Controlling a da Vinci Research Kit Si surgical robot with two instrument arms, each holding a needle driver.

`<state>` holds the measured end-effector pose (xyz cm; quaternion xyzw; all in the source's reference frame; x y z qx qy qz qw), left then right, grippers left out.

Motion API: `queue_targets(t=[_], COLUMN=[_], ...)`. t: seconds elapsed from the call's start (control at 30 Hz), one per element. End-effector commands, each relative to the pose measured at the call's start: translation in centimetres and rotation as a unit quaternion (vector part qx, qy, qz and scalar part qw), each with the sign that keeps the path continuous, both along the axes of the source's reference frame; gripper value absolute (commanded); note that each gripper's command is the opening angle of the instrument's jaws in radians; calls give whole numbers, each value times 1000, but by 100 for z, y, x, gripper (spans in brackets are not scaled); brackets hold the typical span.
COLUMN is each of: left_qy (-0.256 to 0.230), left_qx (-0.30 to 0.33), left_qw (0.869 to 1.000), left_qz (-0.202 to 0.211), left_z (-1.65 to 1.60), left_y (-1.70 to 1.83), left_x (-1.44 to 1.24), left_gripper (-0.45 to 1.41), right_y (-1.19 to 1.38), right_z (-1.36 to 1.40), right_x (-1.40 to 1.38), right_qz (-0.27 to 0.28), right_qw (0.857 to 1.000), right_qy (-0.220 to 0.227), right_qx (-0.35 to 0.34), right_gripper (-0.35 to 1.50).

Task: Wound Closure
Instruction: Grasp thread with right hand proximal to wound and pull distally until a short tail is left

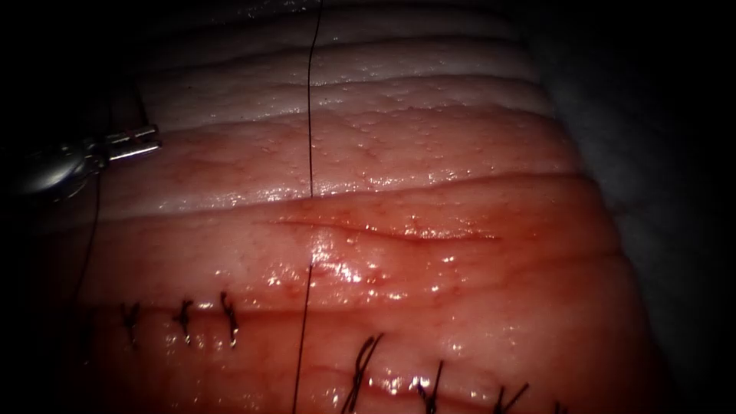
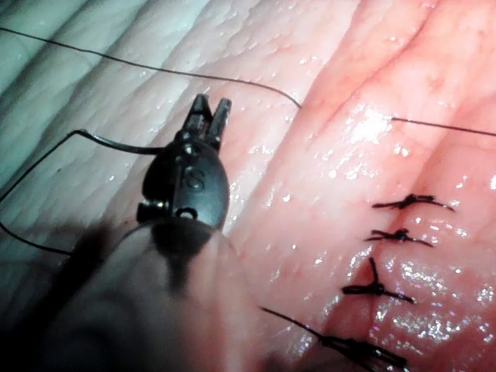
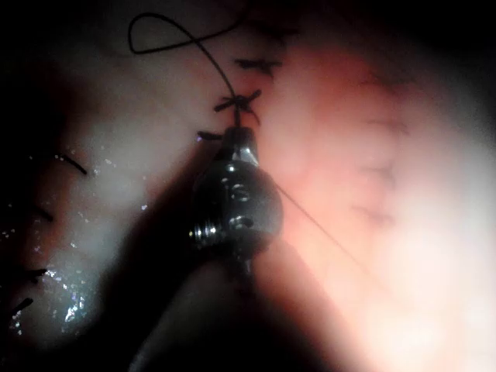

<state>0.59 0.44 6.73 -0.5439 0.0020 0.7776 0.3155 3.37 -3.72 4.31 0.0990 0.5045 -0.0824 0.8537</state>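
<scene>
Over the tissue's point(image 1: 429, 138) left edge, the left tool point(image 1: 132, 142) has its jaws slightly parted, gripping nothing; thread point(image 1: 310, 115) loops beside its wrist. One strand runs straight down the tissue, entering just beyond the cut point(image 1: 399, 231). Knotted stitches point(image 1: 184, 318) line the near edge. Whether the right tool's point(image 3: 236, 139) jaws are open cannot be told.

Item: one grey, dull underlay point(image 1: 640, 115). It lies just beside the tissue point(image 1: 429, 153), along the tissue's right edge in the endoscope view, and darkens farther from the tissue.
</scene>
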Motion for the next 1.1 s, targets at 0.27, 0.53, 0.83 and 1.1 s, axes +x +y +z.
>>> queue_targets(t=[0.27, 0.53, 0.83, 1.1], left_qy=[4, -10, -9, -9], left_qx=[-2, -4, -4, -5], left_qw=[1000, 1000, 1000, 1000], left_qz=[2, 11, 10, 10], left_z=[6, 3, 3, 3], left_y=[-4, -8, -8, -9], left_x=[-6, -10, -9, -9], left_gripper=[-45, -45, -45, -45], right_y=[84, 153, 178, 200], right_z=[38, 103, 149, 215], right_x=[-9, -37, -46, -30], right_qz=[72, 119, 128, 159], right_qw=[990, 984, 984, 980], right_qy=[110, 110, 102, 116], right_qx=[-45, -76, -76, 5], right_gripper=[135, 148, 143, 140])
